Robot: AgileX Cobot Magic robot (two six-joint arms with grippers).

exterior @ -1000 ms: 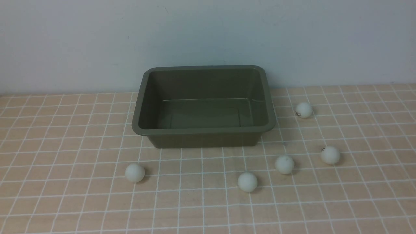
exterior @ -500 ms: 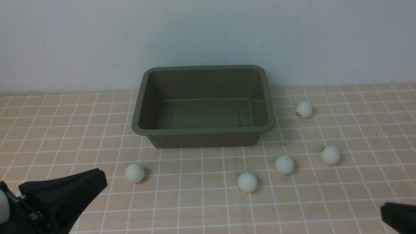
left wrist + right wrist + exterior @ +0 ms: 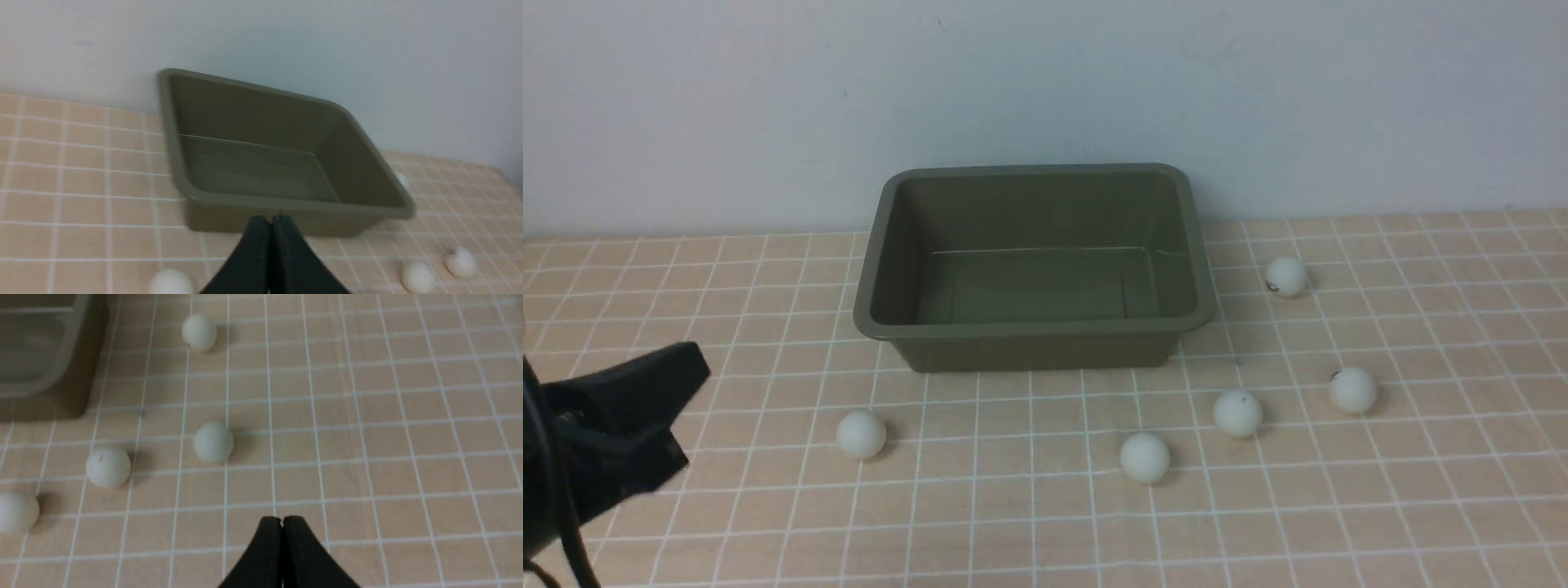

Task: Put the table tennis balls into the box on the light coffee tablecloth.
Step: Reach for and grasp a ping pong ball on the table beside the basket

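**Left wrist view: shut fingers face an empty box**

The left gripper (image 3: 271, 220) has its two black fingers pressed flat together, with nothing between them, and it points at the near wall of the box (image 3: 286, 204). The right gripper (image 3: 282, 520) is also closed on nothing, above bare light coffee tablecloth (image 3: 367, 416).

All five table tennis balls (image 3: 1237, 413) lie on the cloth outside the box. One, the left-hand ball (image 3: 861, 434), sits off the box's front-left corner; the other four are spread to its front and right.

The likely risk is a descent with the fingers closed. A shut tip would nudge a light ball and send it rolling across the cloth, so the fingers probably need to open first.

In the front view the left arm sits low at the left edge, its gripper angled up and forward. The right arm is outside that view, and its camera looks steeply down.
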